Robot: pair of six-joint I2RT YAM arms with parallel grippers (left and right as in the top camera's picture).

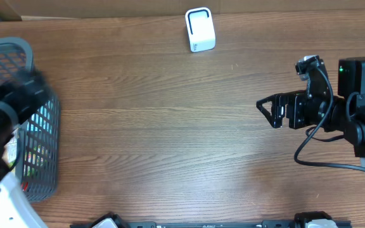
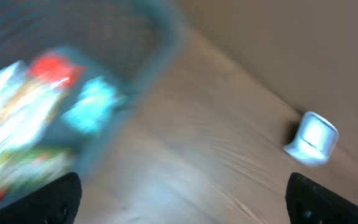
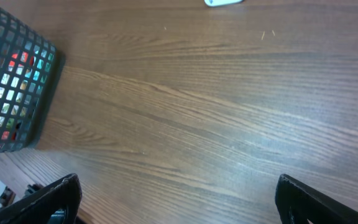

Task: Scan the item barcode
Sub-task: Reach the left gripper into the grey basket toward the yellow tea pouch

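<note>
On desk, far left (overhead): grey mesh basket (image 1: 48,136) with packets (image 1: 35,158) inside; left arm (image 1: 8,101) blurred above it.
Overhead, scanner: white scanner (image 1: 199,29) near far edge, well apart from basket.
Overhead, right tool: right tool (image 1: 266,113) wide, empty, above bare desk (image 1: 170,126).
Left wrist, left tool: left tool (image 2: 182,202) wide, nothing between fingers; view blurred.
Left wrist, packets: red, teal, white packets in basket at upper left; scanner at right.
Right wrist, right tool: wide, empty; basket at left, packets showing through mesh.
</note>
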